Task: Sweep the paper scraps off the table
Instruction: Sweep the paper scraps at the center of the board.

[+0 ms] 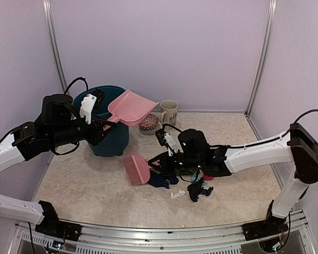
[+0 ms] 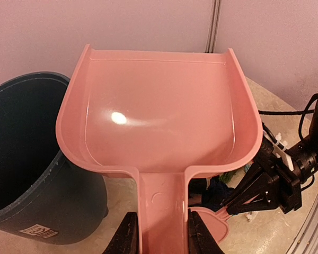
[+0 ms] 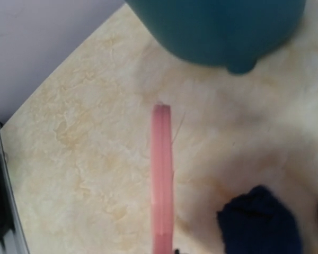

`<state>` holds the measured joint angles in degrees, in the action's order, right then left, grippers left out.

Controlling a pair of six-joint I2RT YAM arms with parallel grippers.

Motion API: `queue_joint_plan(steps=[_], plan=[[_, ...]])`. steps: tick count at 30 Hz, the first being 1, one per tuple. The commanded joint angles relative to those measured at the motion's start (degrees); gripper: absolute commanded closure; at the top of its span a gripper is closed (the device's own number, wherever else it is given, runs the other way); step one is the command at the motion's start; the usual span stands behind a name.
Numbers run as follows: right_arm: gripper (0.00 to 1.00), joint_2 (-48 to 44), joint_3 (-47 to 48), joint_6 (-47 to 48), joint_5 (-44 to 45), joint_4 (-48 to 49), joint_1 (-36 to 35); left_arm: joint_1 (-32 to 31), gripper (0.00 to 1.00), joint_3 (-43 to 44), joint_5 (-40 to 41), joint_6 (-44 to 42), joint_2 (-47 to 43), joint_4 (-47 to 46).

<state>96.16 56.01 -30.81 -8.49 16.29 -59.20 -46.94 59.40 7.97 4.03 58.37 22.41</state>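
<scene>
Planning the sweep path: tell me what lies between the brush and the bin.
Only bare table separates brush from bin; top external and right wrist views show it.

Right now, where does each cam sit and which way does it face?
Top external: above and behind the bases, looking down at the table; both arms show.
Left wrist: looks along the held dustpan toward the back wall; own fingers clamp its handle.
Right wrist: looks down at the table along the brush; own fingers not clearly visible.
Shared: the bin appears in all three.

Paper scraps (image 1: 193,185) (dark, teal, pink) clustered mid-table (image 1: 85,190)
</scene>
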Motion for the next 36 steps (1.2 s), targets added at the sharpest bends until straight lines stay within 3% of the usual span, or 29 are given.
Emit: queue_joint_plan(steps=[1, 8, 14, 26, 36], plan=[[1.00, 3.6, 3.2, -9.2, -2.5, 2.6, 0.3, -0.3, 1.00, 0.3, 0.2, 0.3, -1.5, -1.5], [1.00, 5.3, 3.0, -11.7, 0.5, -4.3, 4.3, -0.3, 1.00, 0.4, -0.4, 0.1, -2.1, -1.3], [1.00, 0.9, -2.6, -12.2, 2.0, -6.0, 8.0, -0.3, 1.00, 0.4, -0.6, 0.1, -1.9, -1.2], [1.00, -18.3, -12.8, -8.9, 9.1, -14.1, 16.1, -0.3, 1.00, 0.7, -2.3, 0.1, -0.3, -1.0], [1.00, -33.0, -10.9, -3.0, 0.0, -21.3, 16.3, -3.8, 1.00, 3.9, -4.6, 3.1, 2.6, 1.5]])
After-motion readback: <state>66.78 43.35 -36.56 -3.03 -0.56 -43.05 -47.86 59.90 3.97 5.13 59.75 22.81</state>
